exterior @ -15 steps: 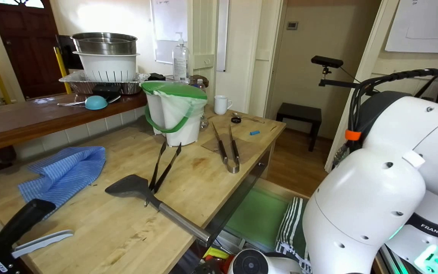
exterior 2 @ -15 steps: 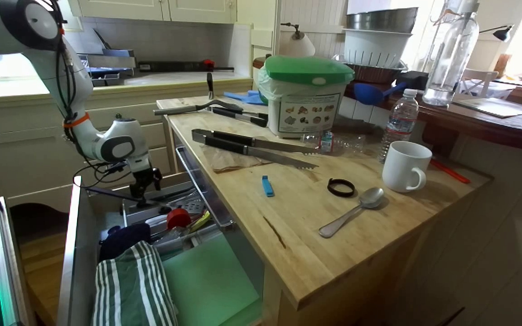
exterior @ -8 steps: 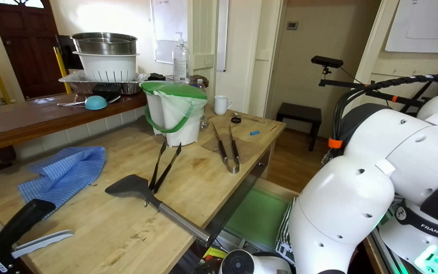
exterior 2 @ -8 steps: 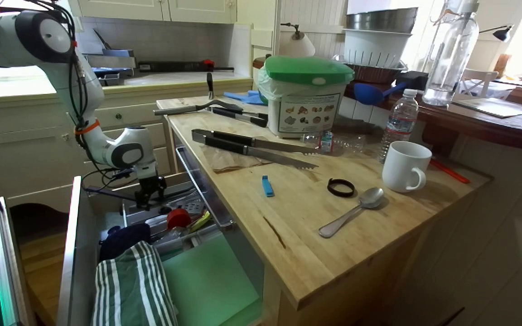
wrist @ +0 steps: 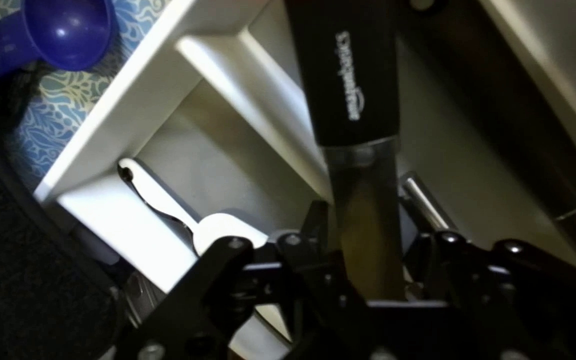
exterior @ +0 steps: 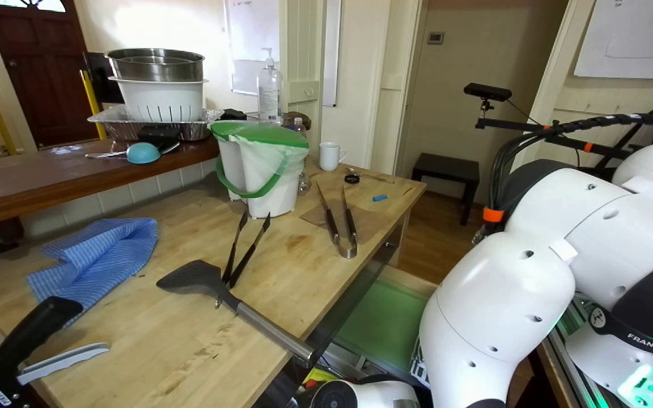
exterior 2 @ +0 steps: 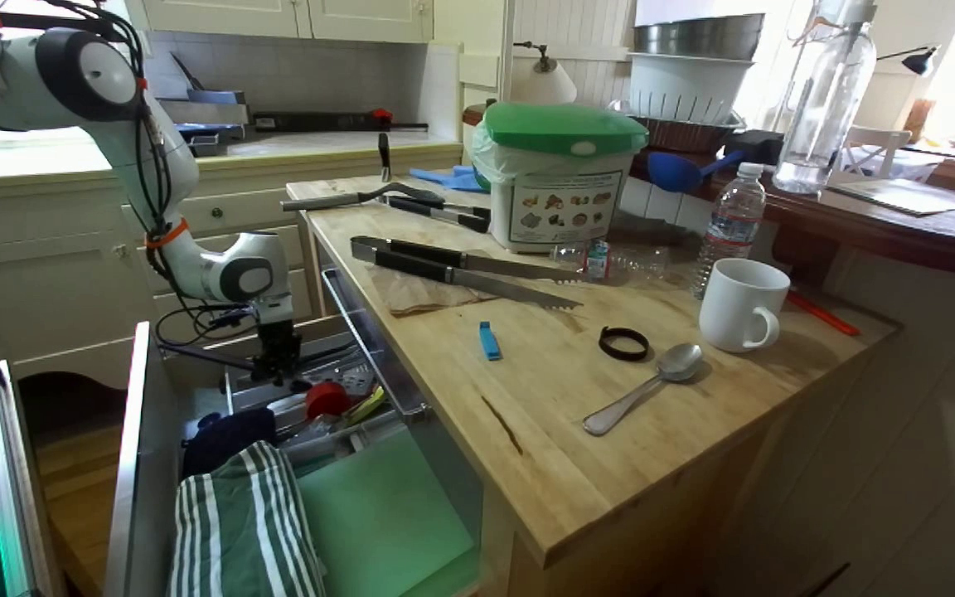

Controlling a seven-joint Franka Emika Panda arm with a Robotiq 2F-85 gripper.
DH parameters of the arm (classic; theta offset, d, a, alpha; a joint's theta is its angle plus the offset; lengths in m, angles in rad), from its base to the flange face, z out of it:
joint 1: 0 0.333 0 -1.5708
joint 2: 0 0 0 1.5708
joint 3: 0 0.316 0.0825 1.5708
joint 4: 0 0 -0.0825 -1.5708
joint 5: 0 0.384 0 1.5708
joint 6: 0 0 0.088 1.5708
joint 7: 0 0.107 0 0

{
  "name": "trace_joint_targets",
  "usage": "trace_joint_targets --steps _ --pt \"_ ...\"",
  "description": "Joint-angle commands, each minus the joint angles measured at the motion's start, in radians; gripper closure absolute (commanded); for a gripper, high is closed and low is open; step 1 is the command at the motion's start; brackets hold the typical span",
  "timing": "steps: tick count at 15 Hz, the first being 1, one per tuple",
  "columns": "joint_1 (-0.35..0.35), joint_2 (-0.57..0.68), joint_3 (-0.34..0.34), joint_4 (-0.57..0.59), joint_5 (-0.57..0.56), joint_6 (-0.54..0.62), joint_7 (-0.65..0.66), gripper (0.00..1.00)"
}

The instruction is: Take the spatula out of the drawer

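In the wrist view the spatula shows a black handle (wrist: 363, 65) with white lettering and a metal part (wrist: 368, 215) below it. My gripper (wrist: 365, 225) straddles that metal part, one finger close on either side. Narrow strips beside the metal look free, but whether the pads touch it is unclear. The blade is hidden. In an exterior view the gripper (exterior 2: 277, 361) points down into the far end of the pulled-out drawer (exterior 2: 125, 448), and the spatula cannot be picked out there. The gripper is below the frame in an exterior view.
White tray dividers (wrist: 248, 90), a white scoop (wrist: 163, 197) and a dark handle (wrist: 508, 100) surround the jaws. A striped cloth (exterior 2: 237, 522) and a red item (exterior 2: 328, 400) lie in the drawer. Tongs (exterior 2: 419, 264) and a bigger spatula (exterior: 196, 277) rest on the worktop (exterior: 179, 340).
My gripper has shifted a little down in an exterior view, while its fingers have come closer together. The arm has swung left in an exterior view.
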Motion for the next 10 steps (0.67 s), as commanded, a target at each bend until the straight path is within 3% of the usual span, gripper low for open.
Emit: trace_joint_targets --steps 1,5,10 --pt "-0.003 -0.007 0.011 -0.005 -0.035 0.025 0.049 0.88" --pt "-0.024 -0.081 0.044 -0.133 -0.008 0.158 0.032 0.94" --pt "-0.096 -0.157 0.126 -0.324 0.048 0.483 -0.035 0.93"
